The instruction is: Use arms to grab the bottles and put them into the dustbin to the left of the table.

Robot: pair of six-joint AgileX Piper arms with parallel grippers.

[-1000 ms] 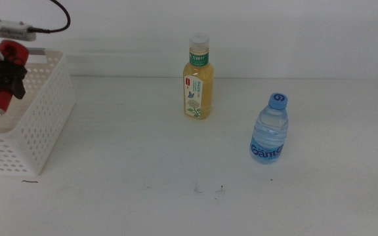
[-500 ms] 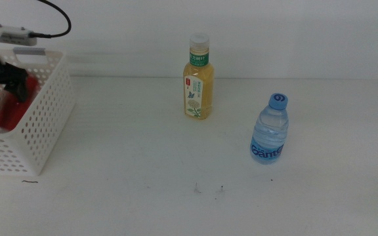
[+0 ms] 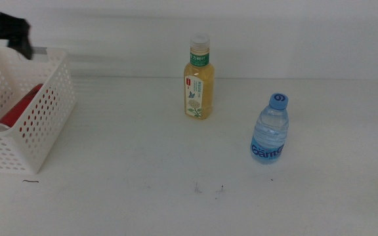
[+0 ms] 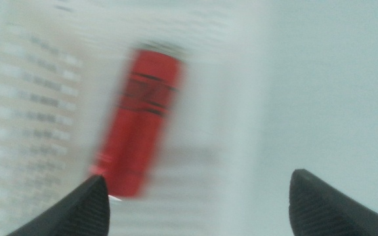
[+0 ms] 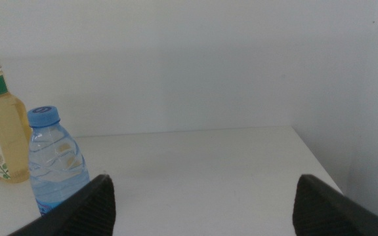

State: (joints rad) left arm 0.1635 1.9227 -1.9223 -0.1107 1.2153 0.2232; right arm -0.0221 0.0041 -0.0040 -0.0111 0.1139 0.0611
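Left claw (image 4: pixel 199 200) hovers above the dustbin (image 3: pixel 41 128) at the far left of the desk (image 3: pixel 176 164), its jaws spread wide and holding nothing. Below it, the red soda can (image 4: pixel 140 121) lies tilted inside the dustbin, clear of both jaws; in the middle view only part of the can (image 3: pixel 21 105) shows through the perforated wall, and the wrist picture is badly blurred. Right claw (image 5: pixel 202 203) waits with its jaws wide apart. The yellow tea bottle (image 3: pixel 197 78) stands upright far on the desk, and the water bottle (image 3: pixel 269 130) stands nearer, to its right.
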